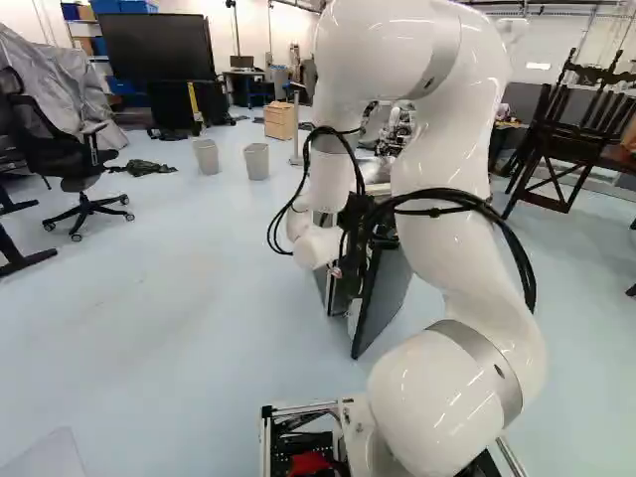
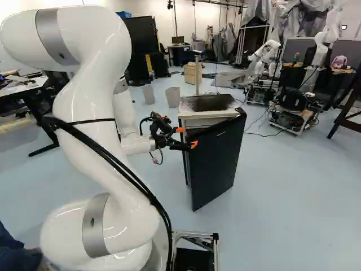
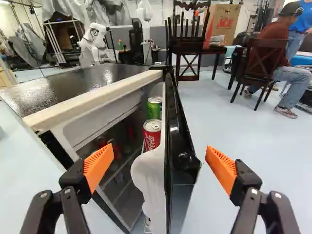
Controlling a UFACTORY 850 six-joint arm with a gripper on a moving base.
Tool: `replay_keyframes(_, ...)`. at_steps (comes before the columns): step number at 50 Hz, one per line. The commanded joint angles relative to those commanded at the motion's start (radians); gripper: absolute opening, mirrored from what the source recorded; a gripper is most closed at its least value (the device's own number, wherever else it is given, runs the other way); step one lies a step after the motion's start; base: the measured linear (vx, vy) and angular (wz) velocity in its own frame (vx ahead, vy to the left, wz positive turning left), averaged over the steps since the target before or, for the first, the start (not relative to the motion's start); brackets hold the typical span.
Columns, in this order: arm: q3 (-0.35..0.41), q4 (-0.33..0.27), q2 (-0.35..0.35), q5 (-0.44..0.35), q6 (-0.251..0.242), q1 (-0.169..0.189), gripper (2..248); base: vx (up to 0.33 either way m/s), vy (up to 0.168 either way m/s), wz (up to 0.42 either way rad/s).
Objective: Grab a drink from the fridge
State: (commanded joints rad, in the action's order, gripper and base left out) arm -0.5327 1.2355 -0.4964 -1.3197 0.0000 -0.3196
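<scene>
In the right base view my gripper (image 2: 187, 137) is at the near side of the small fridge (image 2: 207, 103), close to its partly open black door (image 2: 217, 164). The wrist view shows the gripper (image 3: 160, 165) open, its orange pads wide apart, holding nothing. The edge of the door (image 3: 181, 126) stands ahead, between the lines of the two fingers. A red can (image 3: 151, 136) and a green can (image 3: 154, 108) behind it sit in the door's inner rack. Darker items on the shelves inside the fridge are too dim to make out.
Two waste bins (image 1: 256, 161) and a wooden cabinet (image 1: 280, 120) stand beyond the fridge. Another robot (image 2: 264, 59) is farther back. Dark wooden chairs (image 3: 187, 48) are in the background, and an office chair (image 1: 84, 169) stands at the left of the left base view.
</scene>
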Motion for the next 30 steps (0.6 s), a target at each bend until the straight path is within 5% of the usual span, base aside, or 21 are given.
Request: replay_keyframes(30, 0.093, 0.000, 0.053, -0.006, 0.000, 0.048, 247, 0.000, 0.000, 0.000)
